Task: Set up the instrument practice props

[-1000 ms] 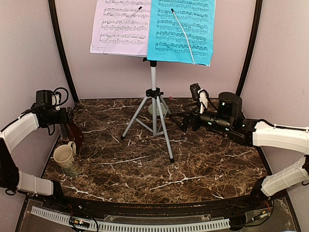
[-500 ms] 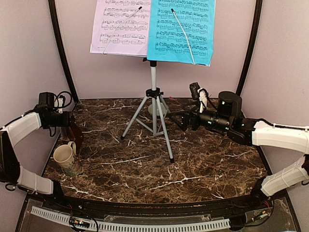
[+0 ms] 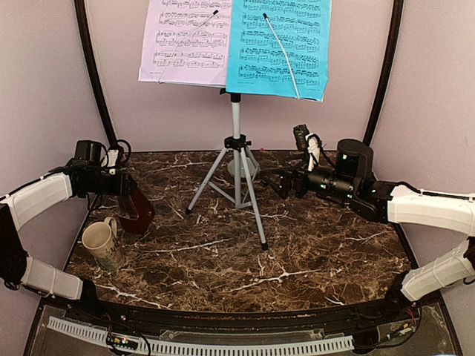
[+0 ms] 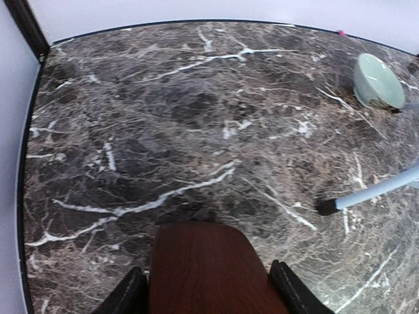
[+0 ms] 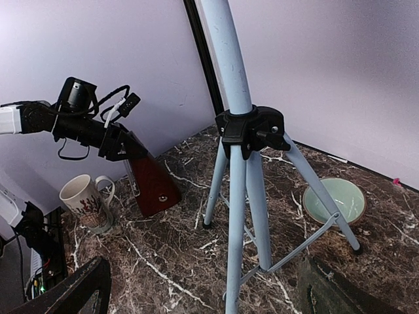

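Gripping the tilted metronome (image 3: pixel 138 212) by its narrow top, the left fingers (image 4: pixel 127 297) have carried it away from the wall (image 3: pixel 44 89), closer to the music stand (image 3: pixel 236 141), where it now leans left of the stand's legs. The lilac sheet (image 3: pixel 185 41) and blue sheet (image 3: pixel 278 44) remain on the stand. Right of the stand, the right fingers (image 5: pixel 69 291) stay wide open.
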